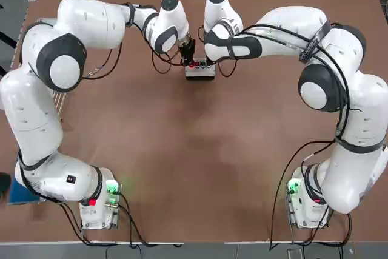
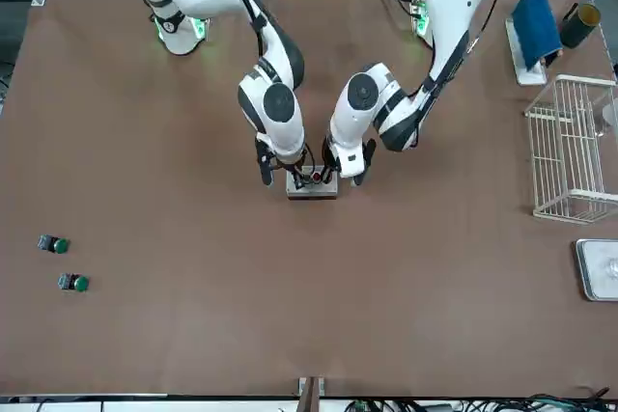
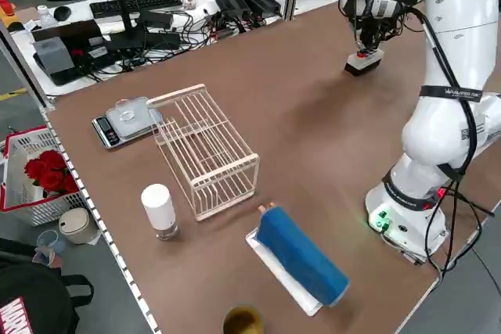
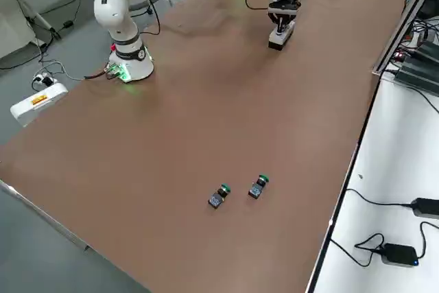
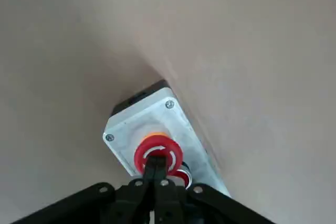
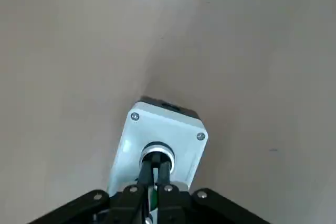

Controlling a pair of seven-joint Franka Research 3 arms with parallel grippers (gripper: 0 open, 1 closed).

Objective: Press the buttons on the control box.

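The control box [image 1: 200,71] is a small light-grey box at the far middle of the table, also seen at the control box [image 2: 312,184]. Its buttons [image 1: 197,63] run in a row along the top. My left gripper [image 5: 156,167] is shut, and its joined tips rest on a large red button [image 5: 158,152] at one end of the box. My right gripper [image 6: 156,165] is also shut, its tips touching a dark round button [image 6: 156,152] at the other end. From overhead the left gripper [image 1: 187,57] and right gripper [image 1: 209,60] flank the box closely.
A wire rack [image 2: 572,147], a blue block on a white base [image 2: 535,24] and a scale [image 2: 599,268] stand along the robot's left side. Two loose green-and-black button parts [image 2: 54,245] [image 2: 73,283] lie far off toward the robot's right.
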